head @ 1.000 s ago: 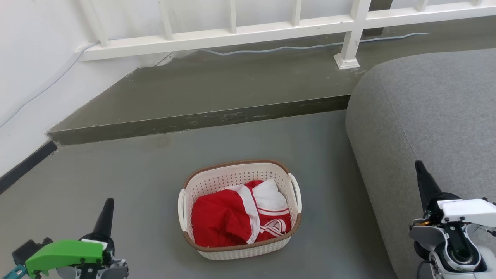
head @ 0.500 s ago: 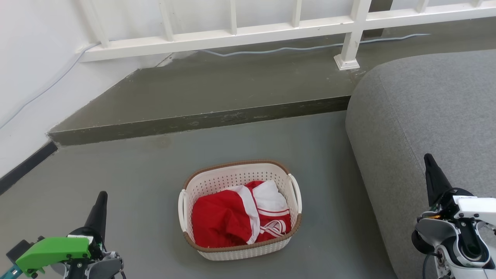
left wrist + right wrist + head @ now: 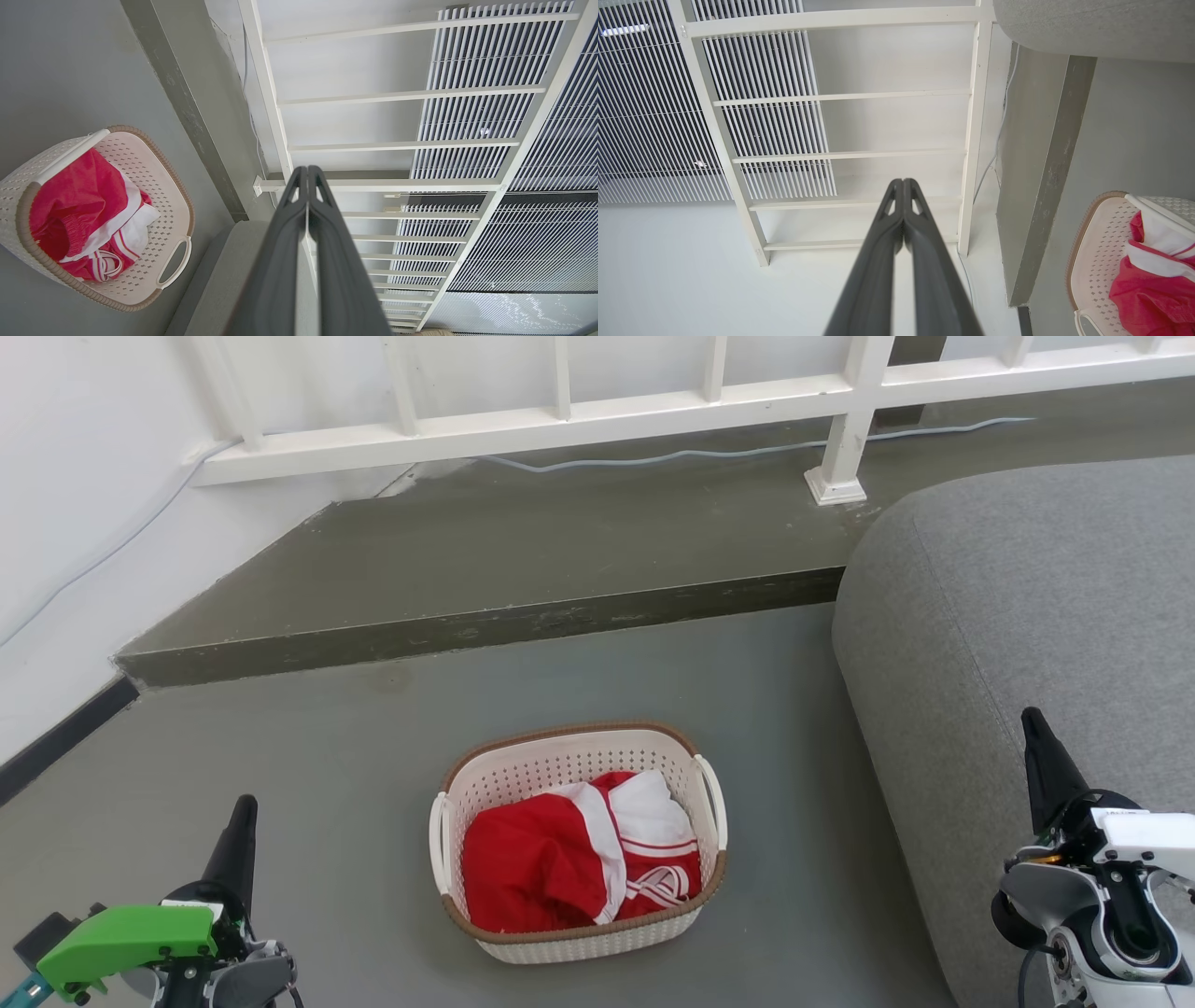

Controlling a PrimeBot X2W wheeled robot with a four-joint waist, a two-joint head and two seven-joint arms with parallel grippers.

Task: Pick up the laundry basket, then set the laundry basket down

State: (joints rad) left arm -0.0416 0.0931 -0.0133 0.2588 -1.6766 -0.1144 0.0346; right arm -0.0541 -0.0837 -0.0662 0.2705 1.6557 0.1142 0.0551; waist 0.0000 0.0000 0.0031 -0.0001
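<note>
the laundry basket (image 3: 560,763) stands upright and flat on the grey floor (image 3: 327,756), close beside the grey sofa (image 3: 1027,597). red and white clothes (image 3: 532,859) are heaped inside it, and nothing touches its two white handles (image 3: 714,803). the left gripper (image 3: 245,807) hangs low off the basket's left side and the right gripper (image 3: 1034,728) low off its right, in front of the sofa's edge, both well apart from the basket. in each wrist view the two dark fingers (image 3: 289,242) lie pressed together along their length, with no gap at the tips. so both claws are closed, hold nothing and touch nothing. as for the step in hand, i judge the scene fits two stages equally: a basket on the floor waiting to be lifted, or one already lifted and set back down, with the arms clear of it. the pictures do not settle which, so no next move can be named honestly. either way, the slim side handles look like the natural place to grip, and the soft load should add little weight.
</note>
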